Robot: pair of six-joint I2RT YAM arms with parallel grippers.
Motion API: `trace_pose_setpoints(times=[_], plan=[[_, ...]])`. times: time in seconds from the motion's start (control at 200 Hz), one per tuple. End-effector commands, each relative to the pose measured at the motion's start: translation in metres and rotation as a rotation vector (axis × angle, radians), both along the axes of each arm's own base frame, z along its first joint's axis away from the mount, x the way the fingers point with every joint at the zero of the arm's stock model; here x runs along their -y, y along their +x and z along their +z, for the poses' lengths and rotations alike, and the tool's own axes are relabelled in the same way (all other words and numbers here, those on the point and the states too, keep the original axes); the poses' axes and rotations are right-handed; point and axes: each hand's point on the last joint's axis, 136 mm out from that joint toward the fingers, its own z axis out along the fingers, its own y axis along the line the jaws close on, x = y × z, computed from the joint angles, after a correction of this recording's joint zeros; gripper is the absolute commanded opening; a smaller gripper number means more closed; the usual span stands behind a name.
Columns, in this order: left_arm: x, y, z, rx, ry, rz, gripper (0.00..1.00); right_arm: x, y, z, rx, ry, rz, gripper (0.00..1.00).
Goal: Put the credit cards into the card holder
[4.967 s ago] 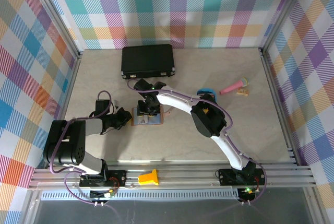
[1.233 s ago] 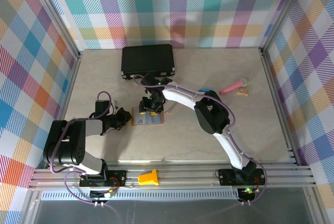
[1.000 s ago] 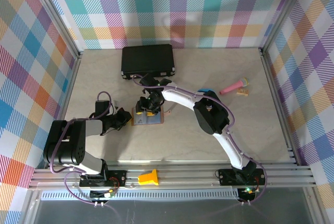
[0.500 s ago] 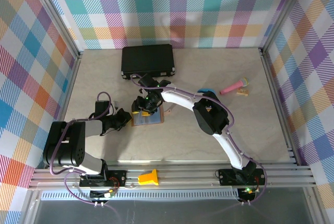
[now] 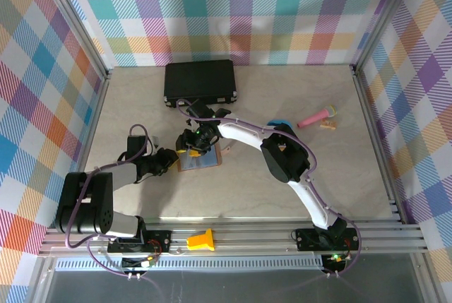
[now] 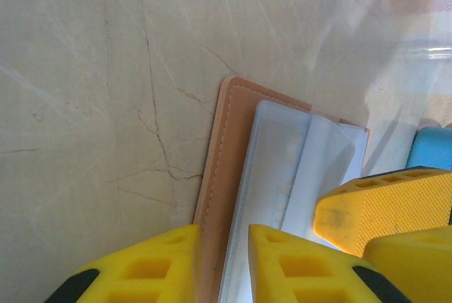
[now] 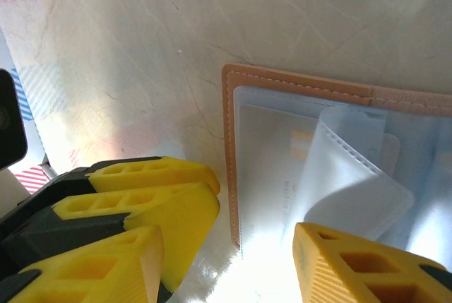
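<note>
We find the card holder point(image 5: 200, 160) lying open on the table point(image 5: 318, 169), left of centre, near the black case point(image 5: 200, 80). The left gripper point(image 6: 224, 238) stands narrowly parted astride its leather edge. The right gripper point(image 7: 226, 243), half wide and gripping nothing, hangs over the clear pocket, where a pale credit card point(image 7: 300, 149) seems lodged.

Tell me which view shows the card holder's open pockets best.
Right wrist: the card holder lies open, leather edge, clear sleeves and a card inside all sharp. Left wrist: one end, yellow fingers over the rest. Top external: small, partly under the right arm.
</note>
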Motion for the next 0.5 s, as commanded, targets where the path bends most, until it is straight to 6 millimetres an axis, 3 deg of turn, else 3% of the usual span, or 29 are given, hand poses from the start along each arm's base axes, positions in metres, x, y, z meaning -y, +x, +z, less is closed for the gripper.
trace_pose_setpoints(times=[0.0,0.265,0.495], plan=[[-0.004,0.000,0.008,0.006,0.012,0.009,0.23,-0.004,-0.007,-0.008,-0.031,0.007,0.006,0.51],[-0.001,-0.019,0.022,-0.011,-0.019,0.017,0.03,-0.002,-0.006,-0.014,-0.047,-0.016,-0.005,0.51],[0.006,-0.038,0.027,-0.035,-0.092,0.043,0.00,-0.003,-0.005,-0.015,-0.050,-0.020,-0.006,0.51]])
